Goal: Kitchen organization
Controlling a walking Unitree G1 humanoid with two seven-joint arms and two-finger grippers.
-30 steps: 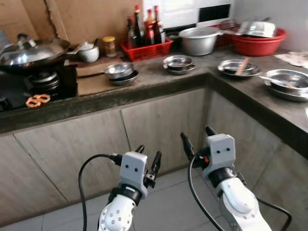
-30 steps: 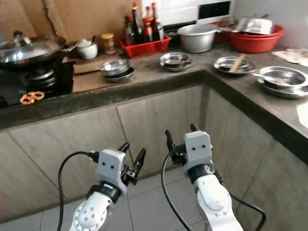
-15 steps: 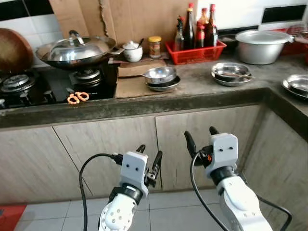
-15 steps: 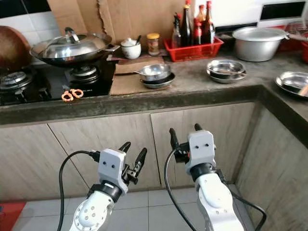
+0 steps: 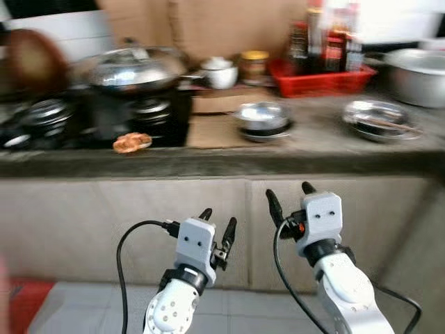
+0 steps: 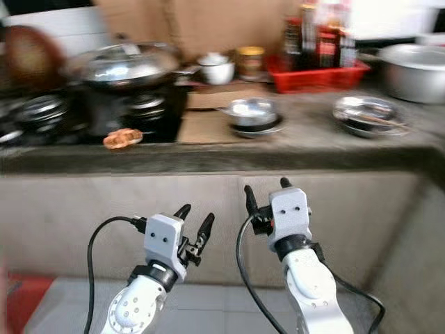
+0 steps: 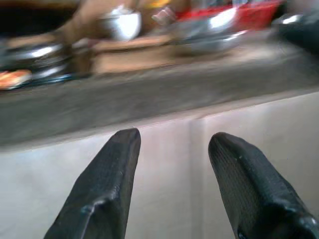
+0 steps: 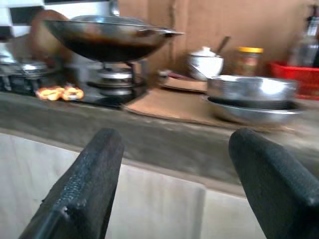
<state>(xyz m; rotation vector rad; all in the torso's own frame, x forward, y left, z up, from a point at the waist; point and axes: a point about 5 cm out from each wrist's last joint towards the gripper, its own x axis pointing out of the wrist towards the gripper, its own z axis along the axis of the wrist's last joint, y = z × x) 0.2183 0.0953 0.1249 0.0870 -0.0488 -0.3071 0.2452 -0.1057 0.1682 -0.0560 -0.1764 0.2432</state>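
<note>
Grey countertop (image 5: 313,149) carries wok (image 5: 132,68), steel bowls (image 5: 262,120); both end effectors (image 5: 217,227) (image 5: 286,197) spread, empty.

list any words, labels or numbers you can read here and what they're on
No text can be read in these blurred pictures.
Sauce bottles in the red basket: labels too blurred to read.
Yellow-lidded jar: label too blurred to read.
Left claw and right claw, both open and held low before the cabinet doors: no markings readable.
</note>
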